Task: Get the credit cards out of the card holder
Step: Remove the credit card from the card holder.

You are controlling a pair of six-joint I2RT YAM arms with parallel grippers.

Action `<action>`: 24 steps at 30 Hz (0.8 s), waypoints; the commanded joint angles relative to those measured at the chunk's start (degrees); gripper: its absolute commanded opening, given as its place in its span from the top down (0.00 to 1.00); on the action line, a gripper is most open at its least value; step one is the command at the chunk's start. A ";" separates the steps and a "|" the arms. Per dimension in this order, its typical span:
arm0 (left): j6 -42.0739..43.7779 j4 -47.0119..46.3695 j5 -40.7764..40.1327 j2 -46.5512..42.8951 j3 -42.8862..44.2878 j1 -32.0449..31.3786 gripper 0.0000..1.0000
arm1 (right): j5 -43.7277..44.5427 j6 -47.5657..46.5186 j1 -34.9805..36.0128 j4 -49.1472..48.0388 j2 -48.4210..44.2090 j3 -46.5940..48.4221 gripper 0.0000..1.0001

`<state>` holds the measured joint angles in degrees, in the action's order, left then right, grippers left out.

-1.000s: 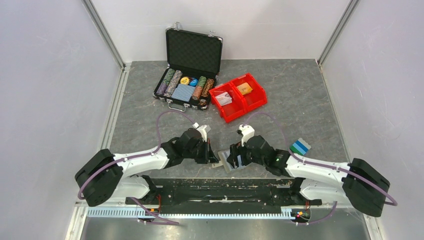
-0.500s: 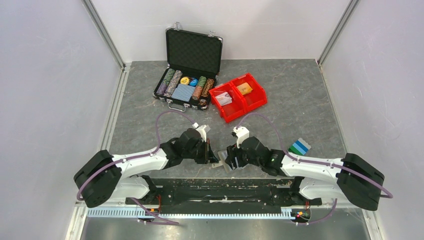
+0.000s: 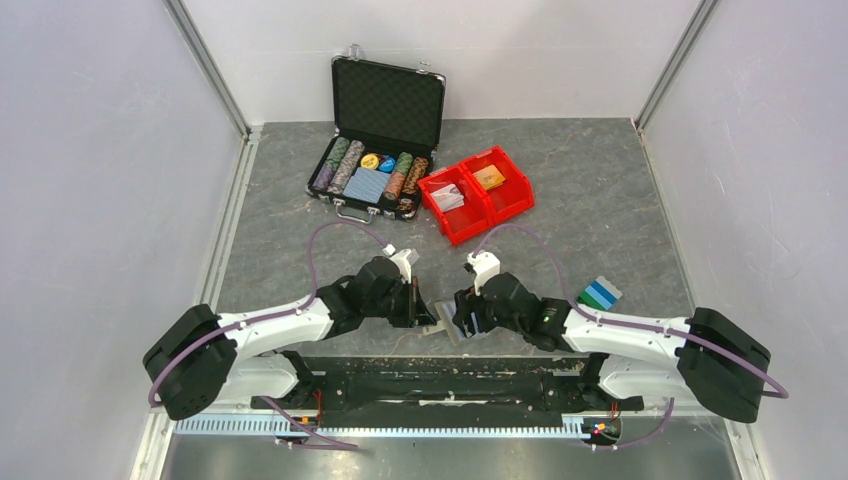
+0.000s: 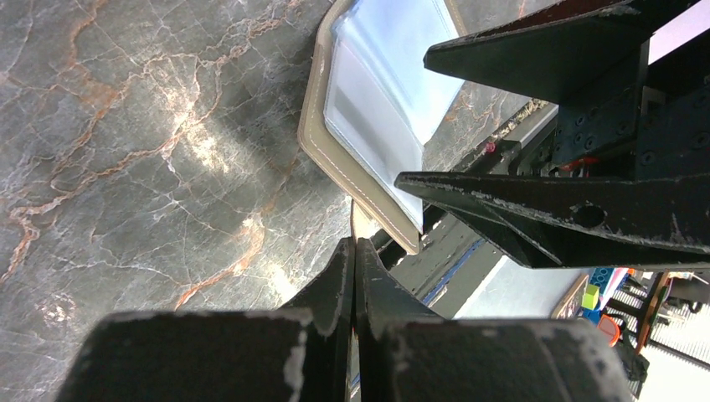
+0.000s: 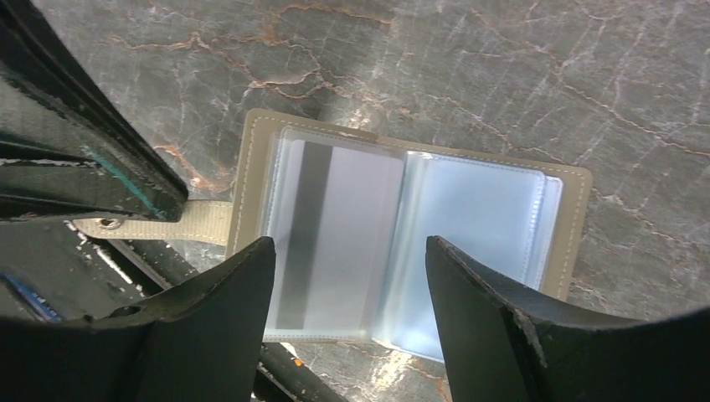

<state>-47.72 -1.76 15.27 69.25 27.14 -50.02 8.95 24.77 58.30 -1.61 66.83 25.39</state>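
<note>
- The left gripper (image 4: pixel 353 266) has its jaws clenched on the beige snap strap (image 5: pixel 197 222) of the small grey fabric card holder (image 5: pixel 565 219). The right gripper (image 5: pixel 347 289) hangs over the open holder with its jaws apart, grasping nothing.
- The holder hangs open above the grey marble-patterned table (image 5: pixel 502 67), between the two grippers at the table's near edge. A pale card with a dark magnetic stripe (image 5: pixel 335 226) sits in the clear sleeve nearer the strap. A small stack of blue and teal-green plastic cards (image 3: pixel 600 293) lies well apart on the right arm's side.
- Risk: the sleeve looks slick and the card sits flush inside it. The fingers may close on plastic alone and drag the whole holder, or tug the strap out of the left pinch.
- Risk: the holder hangs near the table edge, so a slip could nudge it off.
- Hard to make out: the card's true colour through the glare, whether the far sleeve holds anything, and whether more leaves lie beneath.
</note>
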 commanded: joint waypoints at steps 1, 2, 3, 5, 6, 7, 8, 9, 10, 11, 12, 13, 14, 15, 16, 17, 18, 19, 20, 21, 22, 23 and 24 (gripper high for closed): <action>0.50 -0.17 -0.52 -1.54 -0.15 -0.25 0.98 | -2.74 -0.37 0.33 -2.56 -1.10 2.04 0.30; 0.57 -0.17 -0.54 -1.53 -0.16 -0.25 0.98 | -3.00 -0.39 0.53 -2.78 -0.85 2.04 0.30; 0.51 -0.17 -0.54 -1.62 -0.18 -0.25 0.98 | -3.10 -0.35 0.58 -2.79 -0.49 2.12 0.30; 0.54 -0.18 -0.48 -1.75 -0.22 -0.25 0.98 | -2.76 -0.31 0.67 -2.65 0.00 2.06 0.30; 0.53 -0.15 -0.48 -1.75 -0.24 -0.25 0.98 | -2.62 -0.24 0.76 -2.69 0.32 1.97 0.29; 0.53 -0.17 -0.41 -1.75 -0.27 -0.23 0.98 | -2.62 -0.09 0.80 -2.70 0.59 1.99 0.29; 0.47 -0.19 -0.37 -1.82 -0.22 -0.21 0.98 | -2.77 -0.08 0.89 -2.70 0.88 2.07 0.29; 0.48 -0.17 -0.37 -1.91 -0.37 -0.25 0.98 | -2.90 -0.09 1.01 -2.70 1.21 2.20 0.29; 0.52 -0.17 -0.42 -2.01 -0.33 -0.21 0.98 | -2.84 -0.23 1.17 -2.62 1.50 2.29 0.29; 0.53 -0.17 -0.50 -2.15 -0.41 -0.25 0.98 | -2.63 -0.26 1.28 -2.36 1.74 2.51 0.29; 0.47 -0.19 -0.50 -2.27 -0.42 -0.25 0.98 | -2.16 -0.31 1.42 -1.91 1.99 2.79 0.29; 0.59 -0.16 -0.50 -2.41 -0.42 -0.24 0.98 | -1.70 -0.28 1.54 -1.32 2.16 2.98 0.29; 0.61 -0.16 -0.49 -2.49 -0.46 -0.25 0.98 | -1.01 -0.36 1.63 -0.86 2.19 3.21 0.29; 0.59 -0.18 -0.54 -2.62 -0.55 -0.25 0.98 | -0.25 -0.40 1.73 -0.25 2.15 3.35 0.29; 0.66 -0.12 -0.67 -2.63 -0.64 -0.25 0.98 | 0.50 -0.49 1.80 0.20 2.09 3.44 0.29; 0.70 -0.09 -0.66 -2.55 -0.68 -0.25 0.98 | 1.35 -0.43 1.95 0.81 1.87 3.54 0.30; 0.70 -0.09 -0.65 -2.62 -0.68 -0.21 0.98 | 2.23 -0.52 2.01 1.35 1.55 3.66 0.31; 0.70 -0.08 -0.56 -2.56 -0.69 -0.25 0.98 | 2.81 -0.55 1.99 1.49 1.27 3.70 0.31; 0.68 -0.04 -0.58 -2.63 -0.78 -0.25 0.98 | 3.42 -0.59 2.08 1.45 1.02 3.70 0.32; 0.70 -0.12 -0.53 -2.63 -0.77 -0.25 0.98 | 3.93 -0.73 2.16 1.50 0.77 3.70 0.32; 0.70 -0.09 -0.57 -2.63 -0.77 -0.24 0.98 | 4.50 -0.74 2.23 3.19 0.55 3.78 0.32; 0.70 -0.04 -0.58 -2.63 -0.71 -0.25 0.98 | 5.16 -0.89 2.30 3.79 0.42 3.94 0.32; 0.70 0.00 -0.63 -2.59 -0.73 -0.25 0.98 | 5.73 -0.96 2.36 4.33 0.30 4.04 0.32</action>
<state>-47.70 -1.19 15.11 67.85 26.76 -50.02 10.31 24.77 60.18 0.14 68.49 27.00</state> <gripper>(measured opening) 0.032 0.682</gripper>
